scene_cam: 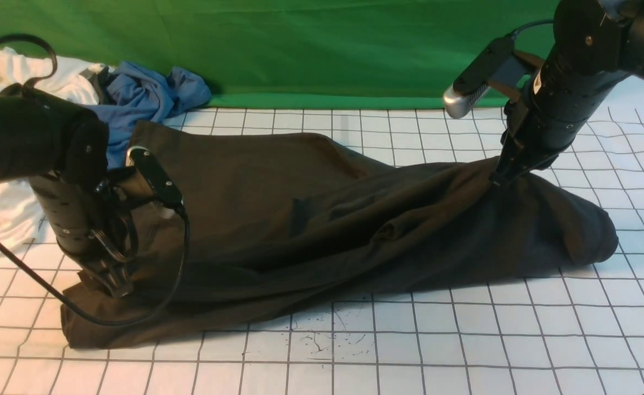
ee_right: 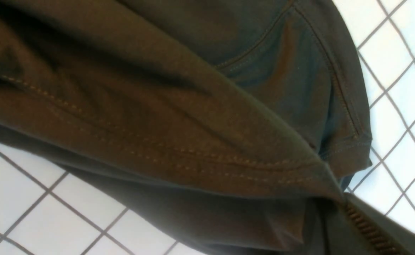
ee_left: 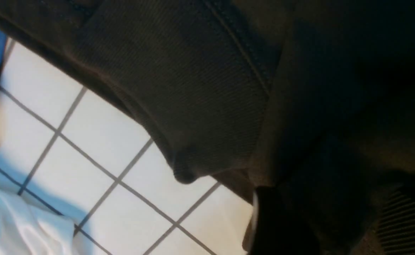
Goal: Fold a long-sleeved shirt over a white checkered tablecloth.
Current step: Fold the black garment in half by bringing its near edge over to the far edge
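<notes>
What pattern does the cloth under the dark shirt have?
The tablecloth is white with thin dark grid lines forming squares; clearest in the front view.

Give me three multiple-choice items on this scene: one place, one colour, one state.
1. The blue garment lies: A far left, beside the white garment; B near right; C centre front.
2. The backdrop cloth is: A red; B green; C grey.
3. The right gripper is: A wide open; B shut on the long-sleeved shirt; C out of view.
Answers: A, it is bunched by the white one at the far left; B, green fills the back; B, its tips pinch a raised fold of fabric.
</notes>
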### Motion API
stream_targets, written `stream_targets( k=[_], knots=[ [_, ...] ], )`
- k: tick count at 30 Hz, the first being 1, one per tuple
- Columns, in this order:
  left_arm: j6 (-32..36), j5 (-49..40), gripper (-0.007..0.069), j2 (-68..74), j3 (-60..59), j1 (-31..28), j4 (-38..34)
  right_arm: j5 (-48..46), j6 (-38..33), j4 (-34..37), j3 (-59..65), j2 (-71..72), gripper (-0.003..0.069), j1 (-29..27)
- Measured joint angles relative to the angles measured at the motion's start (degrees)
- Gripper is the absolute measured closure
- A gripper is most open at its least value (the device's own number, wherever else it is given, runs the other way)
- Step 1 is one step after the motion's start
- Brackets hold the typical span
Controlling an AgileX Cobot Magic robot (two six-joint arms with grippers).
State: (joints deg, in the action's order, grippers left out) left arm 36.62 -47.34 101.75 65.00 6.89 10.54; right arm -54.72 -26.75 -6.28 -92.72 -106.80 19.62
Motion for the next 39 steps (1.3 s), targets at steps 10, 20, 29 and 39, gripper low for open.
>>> stream_targets(
  k=[10, 20, 29, 39],
  knots=[
    [-6.22, -1.33, 0.0644, -1.29, 0.43, -0.01, 0.60, -0.66, -0.11, 0.00, 0.00, 0.00, 0.0634, -0.07],
    [-9.19, -3.79, 0.0643, -9.18, 14.15, -1.55, -1.05, 1.02, -0.11, -0.20, -0.32, 0.48, 0.0634, -0.07],
    [-9.25, -3.13, 0.0643, -3.54, 26.05, -5.33, -1.52, 7.78, -0.15, -0.93, -0.57, 0.48, 0.0634, -2.24],
    [-9.50, 1.78, 0.0643, 4.45, 32.79, -5.73, -2.24, 15.21, 0.10, -0.88, -0.57, -0.91, 0.0634, -5.47]
  ],
)
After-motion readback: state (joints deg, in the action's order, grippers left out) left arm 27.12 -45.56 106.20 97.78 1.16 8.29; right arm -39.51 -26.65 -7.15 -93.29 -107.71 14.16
